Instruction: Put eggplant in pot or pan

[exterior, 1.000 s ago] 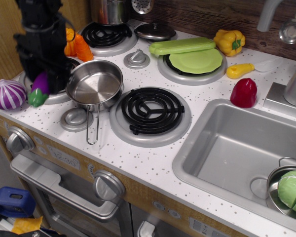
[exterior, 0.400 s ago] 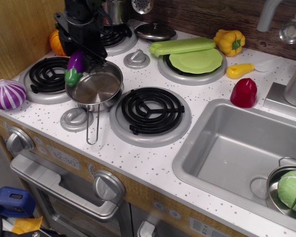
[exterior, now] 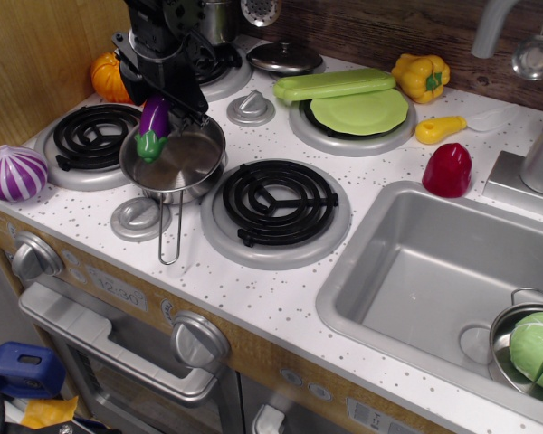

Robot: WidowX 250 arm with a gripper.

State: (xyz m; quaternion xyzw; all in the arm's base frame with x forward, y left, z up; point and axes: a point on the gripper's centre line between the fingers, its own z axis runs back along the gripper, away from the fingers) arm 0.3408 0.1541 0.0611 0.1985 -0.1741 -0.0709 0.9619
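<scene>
**Now: eggplant held over the saucepan**

Nearest, the long wire-loop handle of the shiny round stainless-steel saucepan (exterior: pixel 174 163) is seen pointing toward the counter's front edge. Over the pan's left rim the small glossy purple toy eggplant (exterior: pixel 153 126) is held — green cap down, body tilted — and is clamped by the black gripper (exterior: pixel 159 101), whose fingers are closed around its upper end. At the left edge a round purple-and-white striped onion (exterior: pixel 14 172) is seen. Farther back, a flat green plate (exterior: pixel 359 111) is set on a burner — beyond it, a yellow toy pepper (exterior: pixel 421 76).
</scene>
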